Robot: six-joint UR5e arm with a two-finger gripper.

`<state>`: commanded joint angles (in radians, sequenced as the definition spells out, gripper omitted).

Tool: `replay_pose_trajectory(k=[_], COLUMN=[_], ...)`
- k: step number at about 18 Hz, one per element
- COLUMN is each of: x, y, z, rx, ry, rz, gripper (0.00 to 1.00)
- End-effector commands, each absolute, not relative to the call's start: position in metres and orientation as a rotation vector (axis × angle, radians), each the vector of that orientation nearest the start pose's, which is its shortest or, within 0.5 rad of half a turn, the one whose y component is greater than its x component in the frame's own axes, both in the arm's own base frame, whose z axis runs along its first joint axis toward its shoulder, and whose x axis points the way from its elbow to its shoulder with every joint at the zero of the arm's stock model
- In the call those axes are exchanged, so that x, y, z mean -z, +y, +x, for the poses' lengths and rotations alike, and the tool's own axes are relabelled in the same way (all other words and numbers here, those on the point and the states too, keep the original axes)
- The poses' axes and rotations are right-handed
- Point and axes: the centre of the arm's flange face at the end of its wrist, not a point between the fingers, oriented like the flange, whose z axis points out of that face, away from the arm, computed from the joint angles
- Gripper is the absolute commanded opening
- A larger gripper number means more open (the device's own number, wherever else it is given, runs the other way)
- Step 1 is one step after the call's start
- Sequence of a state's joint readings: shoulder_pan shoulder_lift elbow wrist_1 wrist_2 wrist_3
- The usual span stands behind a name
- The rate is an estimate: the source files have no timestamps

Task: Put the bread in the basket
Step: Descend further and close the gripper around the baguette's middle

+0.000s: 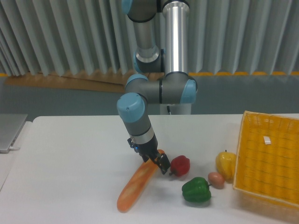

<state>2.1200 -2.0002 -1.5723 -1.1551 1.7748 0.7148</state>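
while the gripper (pixel 158 162) hovers above its upper end, grip unclear, the glossy orange-tan bread (pixel 136 186) lies diagonally.

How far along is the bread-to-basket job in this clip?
Early. The claw is above the upper end of the bread, which lies on the table; whether it has gripped is unclear. Lifting and carrying it to the empty basket remain.
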Motion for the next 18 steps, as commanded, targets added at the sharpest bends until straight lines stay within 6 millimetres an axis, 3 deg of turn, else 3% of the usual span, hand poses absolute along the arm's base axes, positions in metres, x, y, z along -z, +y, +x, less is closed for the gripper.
replay_pose_trajectory(k=[8,12,14,18], x=[-0.279,-0.286,-0.292,-0.290], y=[0.601,0.615,0.615,0.618], z=[-0.219,-0.212,-0.218,-0.223], rx=[-0.264,-0.132,-0.051,-0.047], ry=[0.313,0.261,0.195,0.182], rz=[-3.269,-3.157,-3.102,-3.079], gripper=[1.00,1.00,1.00,1.00])
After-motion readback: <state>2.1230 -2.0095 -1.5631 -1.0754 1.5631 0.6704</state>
